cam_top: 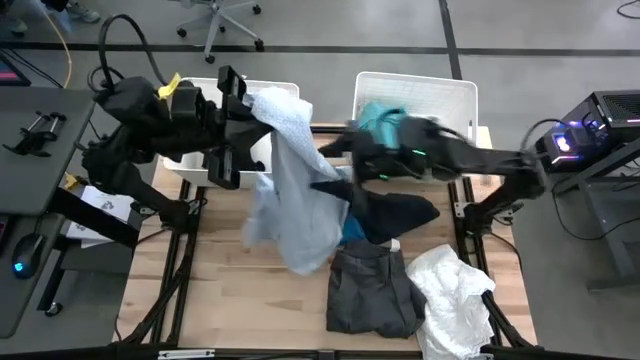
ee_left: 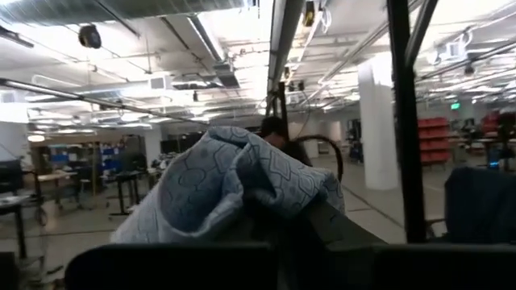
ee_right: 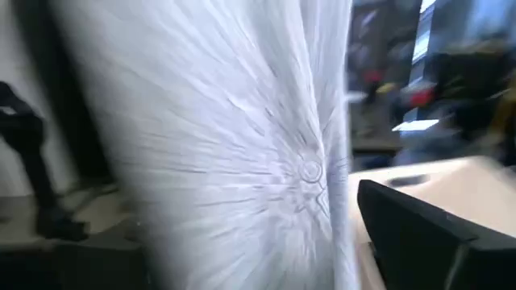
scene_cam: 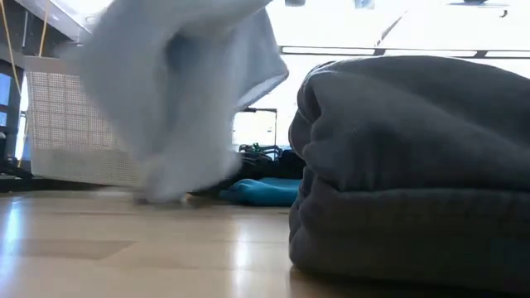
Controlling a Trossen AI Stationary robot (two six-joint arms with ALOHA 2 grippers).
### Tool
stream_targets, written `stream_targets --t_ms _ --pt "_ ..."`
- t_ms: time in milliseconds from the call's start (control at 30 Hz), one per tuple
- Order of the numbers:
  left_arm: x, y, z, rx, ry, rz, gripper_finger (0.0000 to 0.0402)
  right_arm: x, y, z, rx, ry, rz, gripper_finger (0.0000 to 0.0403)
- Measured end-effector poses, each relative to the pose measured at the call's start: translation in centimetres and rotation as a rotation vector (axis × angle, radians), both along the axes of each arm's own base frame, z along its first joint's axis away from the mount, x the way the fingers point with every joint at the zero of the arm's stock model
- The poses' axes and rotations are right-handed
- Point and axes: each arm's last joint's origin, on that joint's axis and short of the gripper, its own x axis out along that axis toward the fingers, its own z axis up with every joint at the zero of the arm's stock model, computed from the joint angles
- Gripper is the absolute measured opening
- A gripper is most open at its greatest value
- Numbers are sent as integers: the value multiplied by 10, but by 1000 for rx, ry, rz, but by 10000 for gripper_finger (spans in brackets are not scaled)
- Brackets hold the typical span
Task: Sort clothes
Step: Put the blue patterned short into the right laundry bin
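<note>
- Left gripper point(cam_top: 250, 125): raised over the table's far left part, just in front of the left basket point(cam_top: 285, 92); its fingers are clamped on the upper edge of the pale grey-blue garment point(cam_top: 300, 185), as the left wrist view shows with patterned cloth point(ee_left: 234, 181) bunched between them
- Pale grey-blue garment: hangs from that grip down to the wooden table point(cam_top: 230, 290), its lower end near the table's middle; in the low view it point(scene_cam: 178, 108) appears lifted, with only its bottom edge near the boards
- Right gripper point(cam_top: 362, 160): near the table's middle, beside the hanging cloth and over a dark garment point(cam_top: 395, 215); its fingers are apart
- Teal garment point(cam_top: 380, 120): at the near edge of the right basket point(cam_top: 440, 95)
- Dark grey garment point(cam_top: 372, 290): folded at the near middle edge, just beside a crumpled white garment point(cam_top: 450, 295) on its right
- Open room: bare boards on the table's near left quarter
</note>
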Motion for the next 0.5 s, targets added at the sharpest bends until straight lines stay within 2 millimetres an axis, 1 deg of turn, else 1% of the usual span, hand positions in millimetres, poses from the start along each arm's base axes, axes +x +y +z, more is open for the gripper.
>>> stream_targets --t_ms 100,167,267,300,367,433,500 --pt "-2 8 0 42 16 46 0 39 -6 -22 34 75 136 313" --pt "-2 13 -2 63 34 75 0 61 -5 -36 47 106 181 307" --pt "-3 21 -5 72 74 108 0 87 -1 -53 70 140 187 275" --pt "-4 24 -5 75 83 119 0 94 1 -59 74 150 190 256" --pt "-10 27 -5 78 101 134 0 104 6 -65 74 149 200 205" --pt "-15 29 -5 83 117 145 0 109 9 -64 74 135 206 136" --pt "-22 31 -6 92 145 189 0 107 8 -55 56 114 203 59"
